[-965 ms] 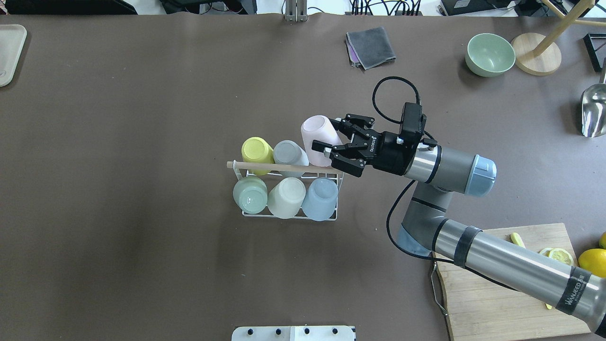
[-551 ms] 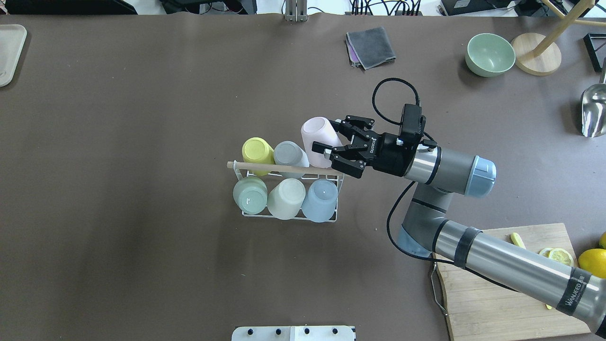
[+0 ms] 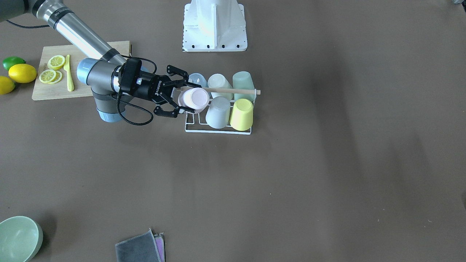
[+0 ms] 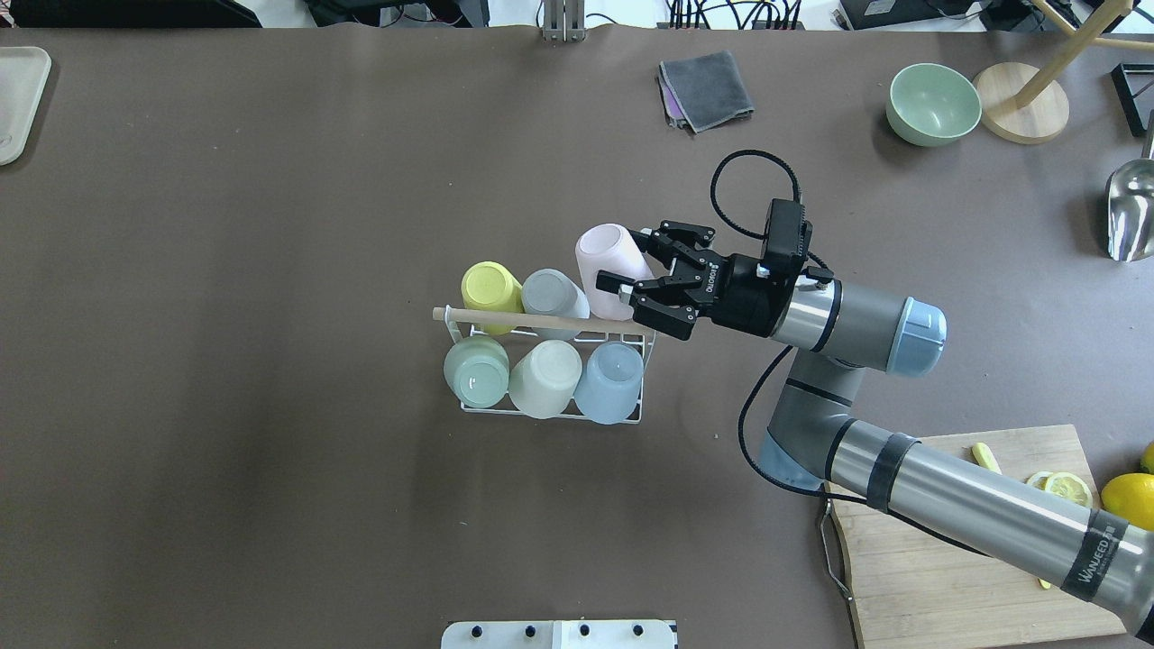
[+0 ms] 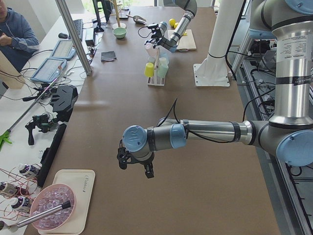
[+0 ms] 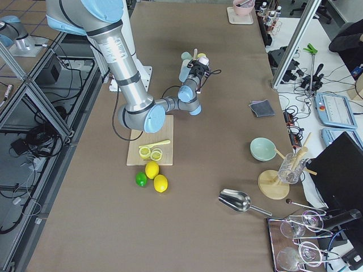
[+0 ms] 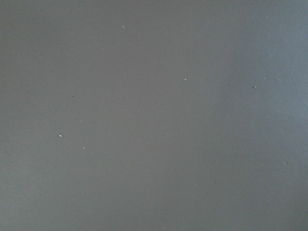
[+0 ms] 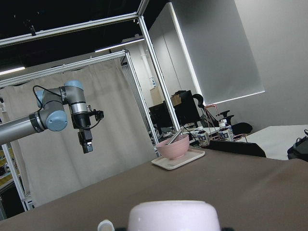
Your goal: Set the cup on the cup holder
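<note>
The cup holder (image 4: 514, 317), a white wire rack with a wooden rod on top, stands mid-table and carries five upside-down cups: yellow (image 4: 489, 287), grey (image 4: 552, 293), green (image 4: 476, 371), cream (image 4: 545, 377) and blue (image 4: 610, 379). My right gripper (image 4: 624, 260) reaches in from the right, shut on a pink cup (image 4: 602, 257). It holds that cup tilted over the rack's far right corner, beside the grey cup. The front-facing view shows the same pink cup (image 3: 195, 99) between the fingers. My left gripper (image 5: 134, 166) hovers low over bare table far to the left; it is open.
A chopping board (image 4: 956, 541) with lemon slices lies under the right arm, with whole lemons (image 4: 1127, 500) beside it. A green bowl (image 4: 933, 104), a wooden stand (image 4: 1019, 113), a metal scoop (image 4: 1131, 212) and a grey cloth (image 4: 706, 90) lie at the back right.
The right gripper and the pink cup have sunk a little toward the rack's corner. The other cups and the rack have not moved.
</note>
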You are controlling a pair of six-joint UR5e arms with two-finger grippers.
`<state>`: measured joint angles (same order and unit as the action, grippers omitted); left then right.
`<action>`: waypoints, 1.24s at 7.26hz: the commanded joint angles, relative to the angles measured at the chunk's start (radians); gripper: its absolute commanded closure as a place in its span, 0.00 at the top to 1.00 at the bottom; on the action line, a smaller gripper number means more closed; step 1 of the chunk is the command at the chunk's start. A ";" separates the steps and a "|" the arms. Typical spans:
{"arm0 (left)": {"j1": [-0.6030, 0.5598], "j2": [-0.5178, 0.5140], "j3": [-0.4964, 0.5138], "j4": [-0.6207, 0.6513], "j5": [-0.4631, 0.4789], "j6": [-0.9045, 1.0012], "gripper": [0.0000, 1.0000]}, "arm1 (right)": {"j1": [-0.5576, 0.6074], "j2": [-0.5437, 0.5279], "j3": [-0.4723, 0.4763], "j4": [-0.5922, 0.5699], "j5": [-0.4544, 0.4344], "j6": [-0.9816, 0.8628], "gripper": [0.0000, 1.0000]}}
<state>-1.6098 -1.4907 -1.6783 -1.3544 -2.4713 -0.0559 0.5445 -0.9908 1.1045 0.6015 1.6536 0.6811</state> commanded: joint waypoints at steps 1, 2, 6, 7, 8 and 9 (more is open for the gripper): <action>-0.002 0.003 0.002 0.000 0.000 -0.002 0.98 | 0.000 0.000 0.000 0.000 0.000 0.000 0.00; -0.002 0.001 0.003 0.000 0.000 -0.004 0.98 | 0.000 0.000 0.000 0.000 0.000 0.000 0.00; -0.002 0.003 0.005 0.000 0.002 -0.004 0.98 | 0.002 0.001 0.002 0.003 -0.015 -0.001 1.00; -0.001 0.001 0.006 0.000 0.002 -0.005 0.98 | 0.002 0.001 0.002 0.003 -0.015 -0.002 1.00; -0.001 0.003 0.006 0.000 0.002 -0.005 0.98 | 0.002 0.000 0.003 0.004 -0.015 -0.002 1.00; -0.001 0.001 0.008 0.000 0.002 -0.005 0.98 | 0.002 0.000 0.003 0.004 -0.015 -0.002 1.00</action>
<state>-1.6109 -1.4887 -1.6718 -1.3545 -2.4697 -0.0612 0.5460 -0.9903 1.1069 0.6053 1.6386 0.6797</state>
